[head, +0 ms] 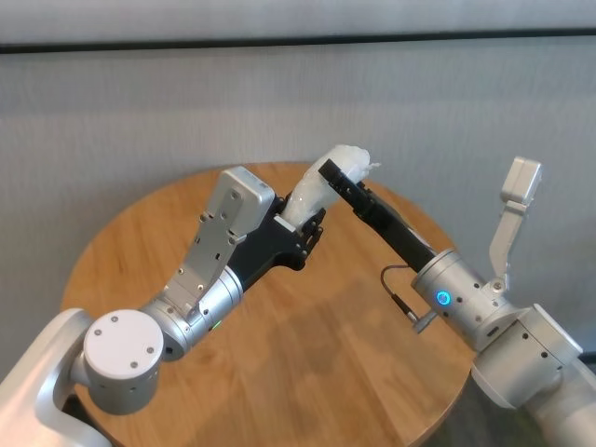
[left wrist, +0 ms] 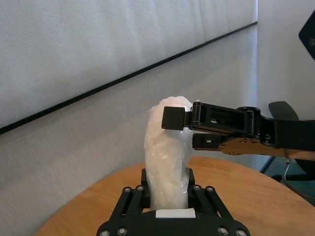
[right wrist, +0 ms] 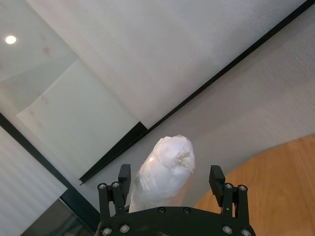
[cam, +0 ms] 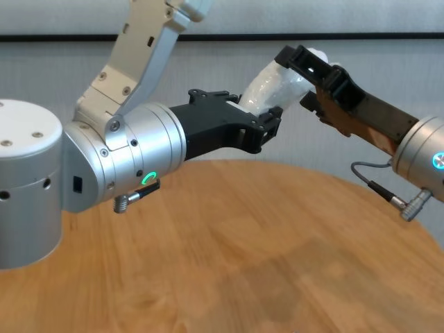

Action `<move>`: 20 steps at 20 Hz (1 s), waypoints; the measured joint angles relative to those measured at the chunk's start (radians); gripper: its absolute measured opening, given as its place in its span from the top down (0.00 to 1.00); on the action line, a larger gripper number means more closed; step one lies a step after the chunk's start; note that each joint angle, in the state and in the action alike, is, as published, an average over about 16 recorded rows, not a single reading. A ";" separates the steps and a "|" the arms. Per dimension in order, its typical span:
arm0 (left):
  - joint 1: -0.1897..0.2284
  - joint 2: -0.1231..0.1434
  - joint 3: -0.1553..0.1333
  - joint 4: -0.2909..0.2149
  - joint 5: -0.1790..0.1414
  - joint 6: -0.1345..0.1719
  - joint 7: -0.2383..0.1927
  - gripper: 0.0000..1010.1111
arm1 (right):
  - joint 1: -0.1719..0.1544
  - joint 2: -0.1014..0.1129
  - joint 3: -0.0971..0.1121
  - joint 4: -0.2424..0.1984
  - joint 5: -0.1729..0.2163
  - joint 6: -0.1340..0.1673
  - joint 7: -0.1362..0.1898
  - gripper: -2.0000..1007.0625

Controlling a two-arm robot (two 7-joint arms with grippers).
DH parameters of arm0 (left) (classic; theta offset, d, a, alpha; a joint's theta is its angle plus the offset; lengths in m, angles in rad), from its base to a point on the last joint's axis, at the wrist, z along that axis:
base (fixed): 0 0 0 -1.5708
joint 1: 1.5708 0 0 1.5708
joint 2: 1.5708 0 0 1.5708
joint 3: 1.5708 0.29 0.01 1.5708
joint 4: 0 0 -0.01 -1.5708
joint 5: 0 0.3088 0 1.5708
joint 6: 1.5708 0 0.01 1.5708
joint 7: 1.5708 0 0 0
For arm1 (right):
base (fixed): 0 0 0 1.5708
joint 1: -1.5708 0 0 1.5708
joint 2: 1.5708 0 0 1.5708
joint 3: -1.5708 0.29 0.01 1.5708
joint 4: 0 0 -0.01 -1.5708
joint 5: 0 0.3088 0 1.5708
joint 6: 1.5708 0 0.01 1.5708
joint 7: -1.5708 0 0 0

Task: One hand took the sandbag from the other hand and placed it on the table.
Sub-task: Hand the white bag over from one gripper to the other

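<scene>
Sandbag glossy white film (crinkled); table smooth wood-grain; wall matt, finely textured.

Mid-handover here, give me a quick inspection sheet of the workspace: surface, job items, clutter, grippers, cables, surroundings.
Surface: round wooden table, light brown grain; nothing seen lying on it.
Job's things: white sandbag held in the air above the table, upright in the left wrist view, not touching the top.
Clutter: nothing seen.
Grippers: left gripper, green-lit wrist, shut on the sandbag's lower end. Right gripper, blue-lit wrist, open, its fingers on either side of the sandbag's upper end with gaps showing.
Cables: thin grey cable looping beside the right wrist, hanging free of the sandbag.
Surroundings: pale textured wall with a dark horizontal strip behind the table.
</scene>
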 joint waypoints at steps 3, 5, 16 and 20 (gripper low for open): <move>0.000 0.000 0.000 0.000 0.000 0.000 0.000 0.59 | 0.008 0.000 -0.009 0.009 0.006 0.002 -0.001 0.01; 0.000 0.000 0.000 0.000 0.000 0.000 0.000 0.59 | 0.013 0.001 -0.014 0.013 0.009 0.003 -0.001 0.01; 0.000 0.000 0.000 0.000 0.000 0.000 0.000 0.59 | 0.021 0.006 -0.027 0.022 0.016 0.002 0.001 0.02; 0.000 0.000 0.000 0.000 0.000 0.000 0.000 0.59 | 0.020 0.006 -0.027 0.022 0.016 0.002 0.001 0.06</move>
